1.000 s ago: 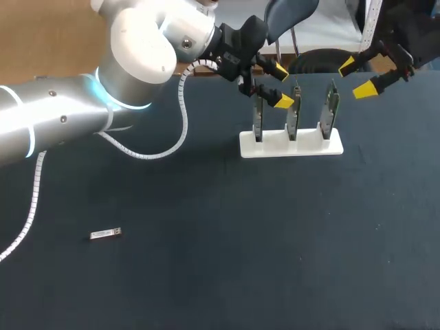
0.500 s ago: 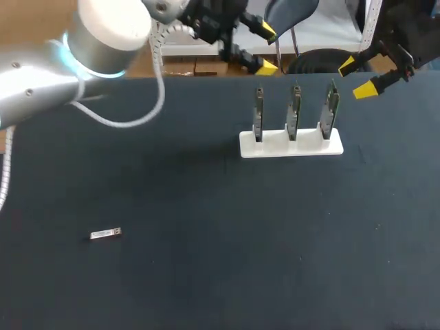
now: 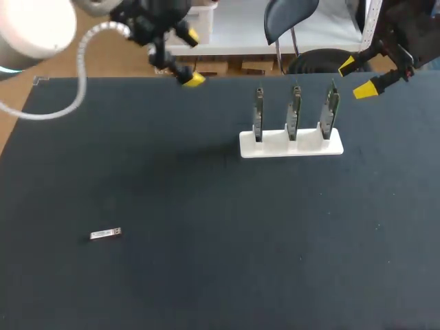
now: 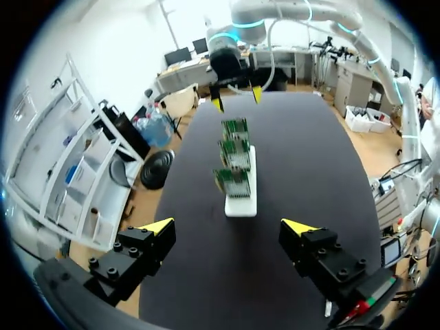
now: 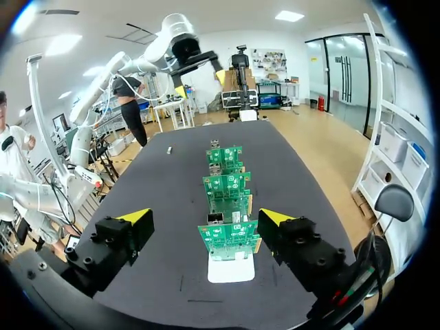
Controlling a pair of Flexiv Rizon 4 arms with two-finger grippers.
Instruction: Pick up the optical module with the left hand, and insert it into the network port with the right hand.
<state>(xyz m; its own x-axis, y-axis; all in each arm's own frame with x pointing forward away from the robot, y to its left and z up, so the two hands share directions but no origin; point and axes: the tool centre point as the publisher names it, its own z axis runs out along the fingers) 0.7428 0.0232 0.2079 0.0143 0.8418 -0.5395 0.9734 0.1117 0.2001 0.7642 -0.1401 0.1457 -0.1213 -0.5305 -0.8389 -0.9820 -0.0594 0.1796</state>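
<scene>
My left gripper (image 3: 191, 56) hangs open and empty at the table's (image 3: 206, 275) far edge, well apart from the module (image 3: 105, 234) lying flat near left, while my open right gripper (image 3: 355, 77) hovers by the board rack (image 3: 291, 144), likely ready for insertion.

A glossy white rounded joint (image 3: 34, 27) is seen on the left arm, with a white coiled cable (image 3: 81, 62) strung beside it. The left gripper (image 3: 187, 56) and right gripper (image 3: 356, 77) are built of black blocks studded with round screw heads and capped by bright yellow wedge-shaped fingertips (image 4: 157, 225). A cyan light ring (image 4: 223, 36) is carried on the silver-white right arm (image 4: 323, 14).
</scene>
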